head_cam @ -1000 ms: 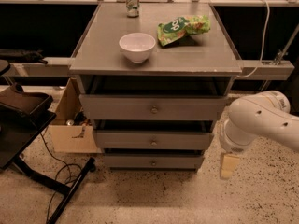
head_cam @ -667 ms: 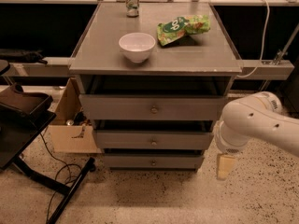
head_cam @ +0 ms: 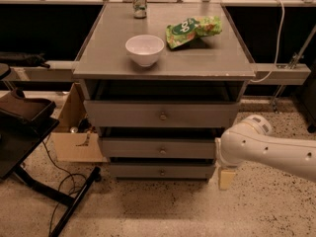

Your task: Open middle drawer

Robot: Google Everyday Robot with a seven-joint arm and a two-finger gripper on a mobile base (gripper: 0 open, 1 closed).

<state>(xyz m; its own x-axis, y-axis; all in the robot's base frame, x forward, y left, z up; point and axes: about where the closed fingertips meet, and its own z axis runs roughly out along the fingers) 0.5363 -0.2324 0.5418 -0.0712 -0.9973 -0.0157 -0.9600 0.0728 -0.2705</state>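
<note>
The grey cabinet [head_cam: 91,71] has three stacked drawers. The middle drawer [head_cam: 128,148] has a flat grey front of medium height with a small round knob [head_cam: 162,150] at its centre, and it looks closed. The taller top drawer [head_cam: 123,113] is above it and the thinnest bottom drawer [head_cam: 133,171] is below. My white arm [head_cam: 266,149] comes in from the right. My gripper [head_cam: 226,178] hangs low beside the cabinet's right edge, about level with the bottom drawer, to the right of the middle knob and apart from it.
On the cabinet top stand a white bowl [head_cam: 144,49], a green snack bag [head_cam: 192,29] and a can [head_cam: 139,2]. A cardboard box [head_cam: 74,137] sits left of the drawers. A black stand [head_cam: 29,147] and cables [head_cam: 59,172] lie on the floor at left.
My arm and gripper have moved left, closer to the cabinet's right side, and slightly lower. The drawers have not moved.
</note>
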